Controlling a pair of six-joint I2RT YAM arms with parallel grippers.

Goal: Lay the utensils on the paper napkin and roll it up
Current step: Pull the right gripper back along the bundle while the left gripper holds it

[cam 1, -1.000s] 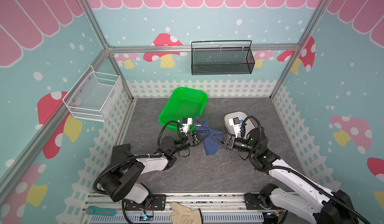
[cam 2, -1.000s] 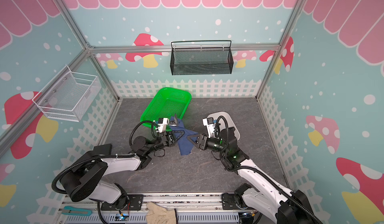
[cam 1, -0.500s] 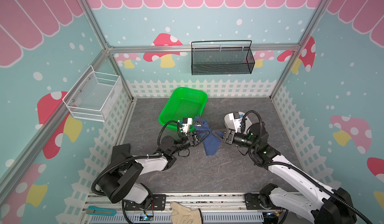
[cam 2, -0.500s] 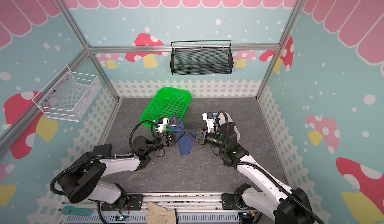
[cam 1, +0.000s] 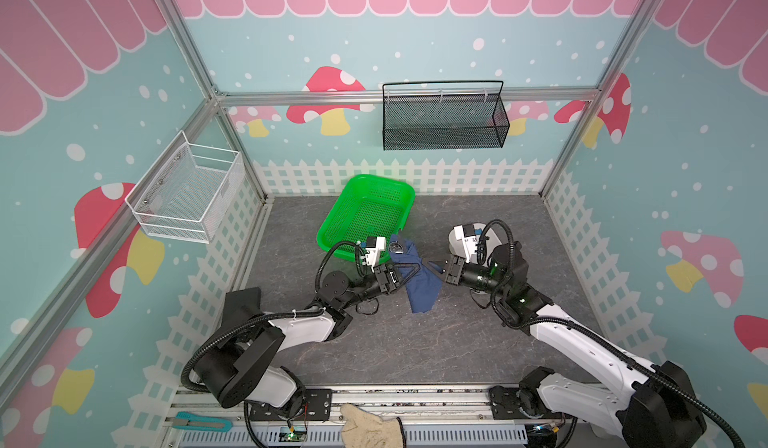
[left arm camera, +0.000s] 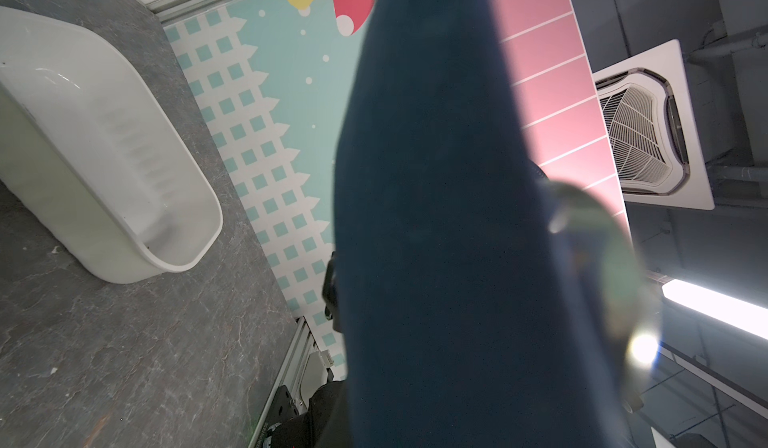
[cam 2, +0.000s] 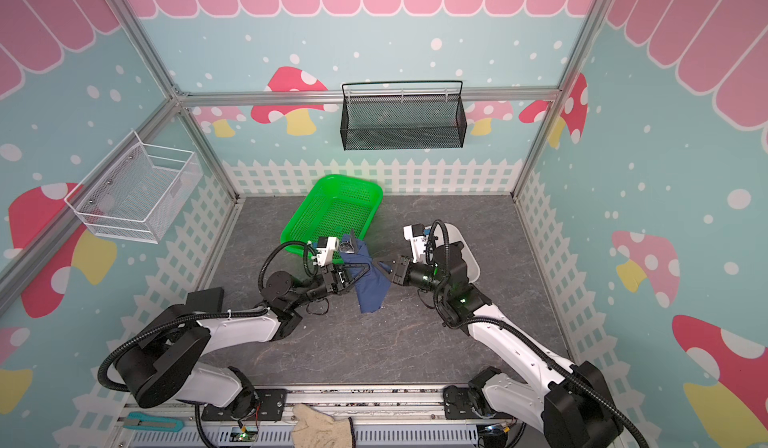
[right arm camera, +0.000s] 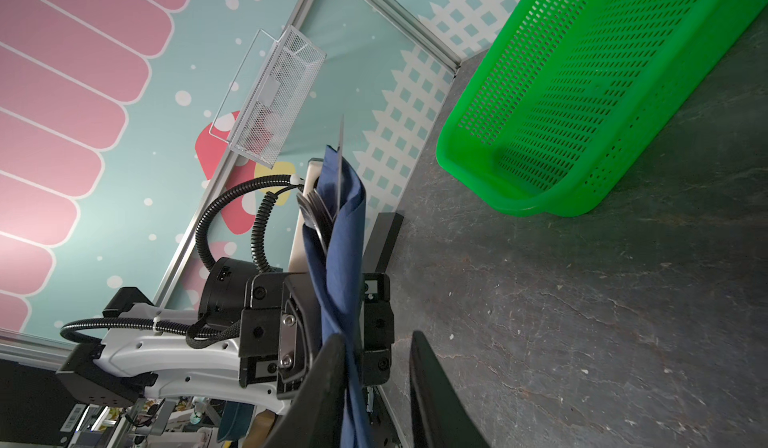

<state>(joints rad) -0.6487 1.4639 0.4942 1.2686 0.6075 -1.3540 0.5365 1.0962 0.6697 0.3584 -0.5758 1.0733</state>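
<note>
Navy paper napkin [cam 1: 422,286], wrapped about the utensils [cam 1: 396,247], hangs clamped in the closed left gripper [cam 1: 409,273]; the right gripper [right arm camera: 376,350], jaws parted, straddles its drooping fold.

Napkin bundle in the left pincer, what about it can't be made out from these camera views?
- Utensil handles: wrapped inside the paper napkin in both top views; only the spoon bowl shows.
- Left pincer grip: in the left wrist view the blurred napkin covers it.
- Fork or spoon: in the right wrist view the utensil heads are silvery and overlap.
- Right pincer contact with the napkin: too small in top views; wrist view inconclusive.
</note>
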